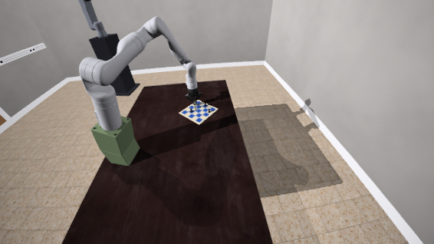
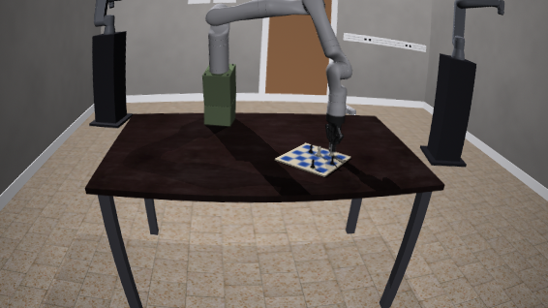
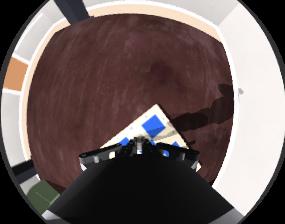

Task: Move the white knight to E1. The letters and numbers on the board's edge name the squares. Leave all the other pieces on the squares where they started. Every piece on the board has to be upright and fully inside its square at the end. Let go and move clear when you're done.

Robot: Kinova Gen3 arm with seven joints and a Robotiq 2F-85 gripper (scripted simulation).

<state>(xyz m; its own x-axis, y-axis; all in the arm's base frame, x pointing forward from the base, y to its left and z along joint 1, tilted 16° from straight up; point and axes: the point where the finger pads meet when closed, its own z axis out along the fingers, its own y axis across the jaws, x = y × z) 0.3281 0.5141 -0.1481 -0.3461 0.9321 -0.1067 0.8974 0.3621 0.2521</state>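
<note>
The small blue-and-cream chessboard (image 1: 198, 112) lies on the dark table; it also shows in the exterior view (image 2: 313, 159) and the wrist view (image 3: 153, 132). My gripper (image 1: 195, 100) (image 2: 332, 147) points straight down over the board's far edge, low on the board. The white knight is a small pale piece between the fingertips, and the fingers are closed narrowly around it. In the wrist view the gripper body hides most of the piece, and only a pale speck (image 3: 138, 144) shows between the fingers. Black pieces (image 1: 191, 109) (image 1: 209, 109) stand upright on other squares.
More small pieces stand close to the gripper on the board (image 2: 314, 163) (image 2: 321, 150). The arm's green base (image 1: 115, 141) sits on the table to the left. Two black pedestals with grey robot arms stand on the floor beside the table.
</note>
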